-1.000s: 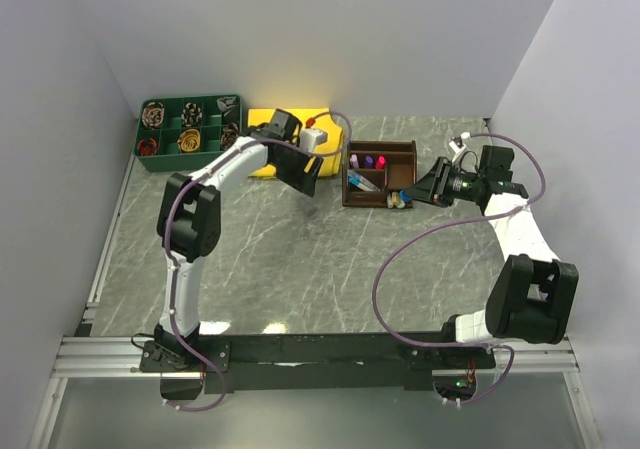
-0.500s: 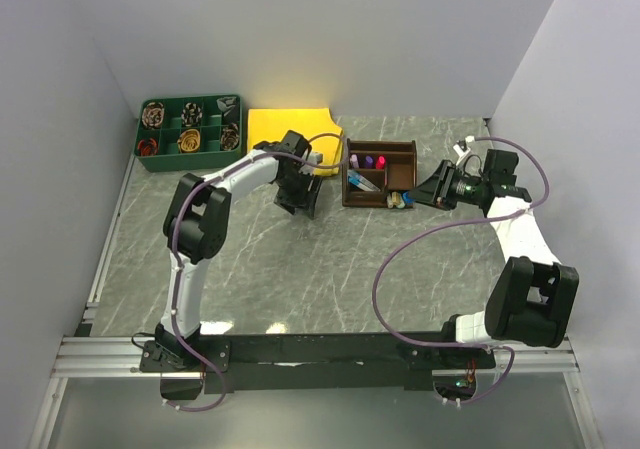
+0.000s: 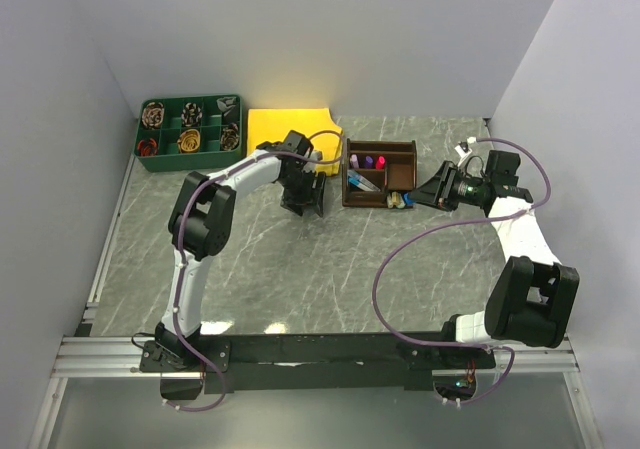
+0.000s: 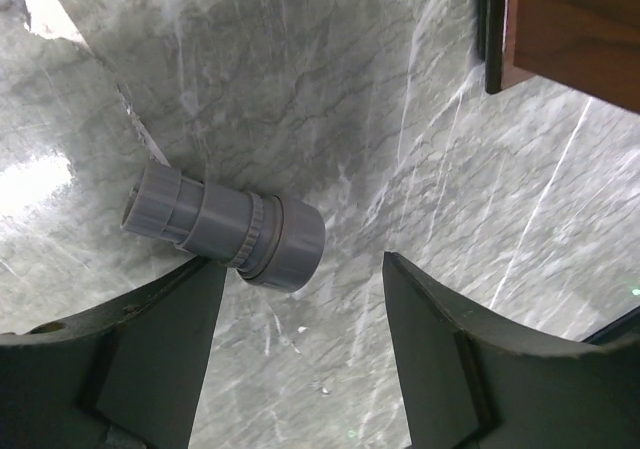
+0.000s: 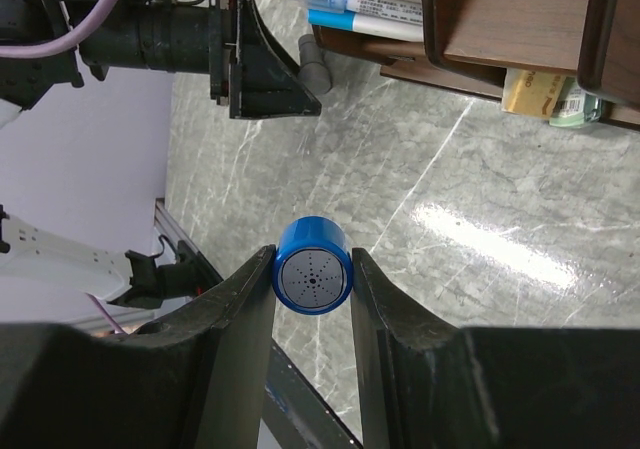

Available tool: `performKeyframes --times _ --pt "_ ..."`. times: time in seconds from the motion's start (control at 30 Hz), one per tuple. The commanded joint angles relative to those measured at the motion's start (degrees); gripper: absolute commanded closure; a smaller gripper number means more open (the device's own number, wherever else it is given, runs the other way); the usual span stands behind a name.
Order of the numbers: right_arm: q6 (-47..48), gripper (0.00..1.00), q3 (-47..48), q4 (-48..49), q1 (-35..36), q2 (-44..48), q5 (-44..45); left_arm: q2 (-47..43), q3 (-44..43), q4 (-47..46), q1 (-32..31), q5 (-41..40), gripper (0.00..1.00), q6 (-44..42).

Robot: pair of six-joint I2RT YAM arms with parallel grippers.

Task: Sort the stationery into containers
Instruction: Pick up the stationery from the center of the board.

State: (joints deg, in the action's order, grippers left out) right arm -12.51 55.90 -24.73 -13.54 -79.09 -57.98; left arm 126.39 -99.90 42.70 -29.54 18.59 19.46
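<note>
The dark brown wooden organiser (image 3: 380, 174) stands mid-table with several capped markers (image 3: 366, 161) in its compartments. My right gripper (image 3: 428, 194) hovers just right of it, shut on a blue-capped marker (image 5: 312, 279) that I see end-on between the fingers (image 5: 240, 309). Tan and green eraser blocks (image 5: 545, 97) and more markers (image 5: 365, 4) lie in the organiser's near compartments. My left gripper (image 3: 303, 197) is low over the table, left of the organiser, and open. A short grey marker piece (image 4: 225, 227) lies on the marble, one end by the left fingertip (image 4: 190, 309), not clamped.
A green divided tray (image 3: 190, 132) holding coiled round items sits at the back left. A flat yellow cloth (image 3: 285, 129) lies beside it. White walls close in the left, back and right sides. The organiser's corner (image 4: 560, 29) is near my left gripper.
My left gripper came down from over the yellow cloth to the table left of the organiser. The right gripper kept hold of the blue-capped marker and barely shifted.
</note>
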Motion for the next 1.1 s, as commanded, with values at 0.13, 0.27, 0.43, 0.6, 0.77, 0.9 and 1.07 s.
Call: performKeyframes --times 0.13,0.27,0.43,0.6,0.77,0.9,1.07 --pt "0.6 1.00 0.8 0.9 -0.6 0.3 -0.9 2.5 -1.4 -1.3 0.6 -2.1 0.30 7.4" --pt "1.1 1.00 1.1 0.4 -0.7 -0.2 -1.1 4.0 -2.5 -1.6 0.6 -4.7 0.31 9.2" --pt "1.4 1.00 1.3 -0.1 -0.7 -0.5 -1.1 5.0 -3.2 -1.7 0.5 -7.4 0.36 9.7" --pt "0.6 1.00 0.9 0.8 -0.7 -0.3 -1.3 4.8 -1.5 -1.5 0.4 -10.0 0.43 9.6" --pt "1.1 1.00 0.6 0.5 -0.9 0.4 -1.4 5.0 -0.7 -1.0 0.5 -11.3 0.50 8.2" --pt "1.2 1.00 -0.4 0.3 -1.3 1.3 -1.8 2.7 1.3 -0.2 1.5 -12.7 0.50 5.9" --pt "0.6 1.00 -1.6 1.2 -1.5 2.1 -2.1 0.5 5.7 0.1 5.2 -15.7 0.48 3.4"
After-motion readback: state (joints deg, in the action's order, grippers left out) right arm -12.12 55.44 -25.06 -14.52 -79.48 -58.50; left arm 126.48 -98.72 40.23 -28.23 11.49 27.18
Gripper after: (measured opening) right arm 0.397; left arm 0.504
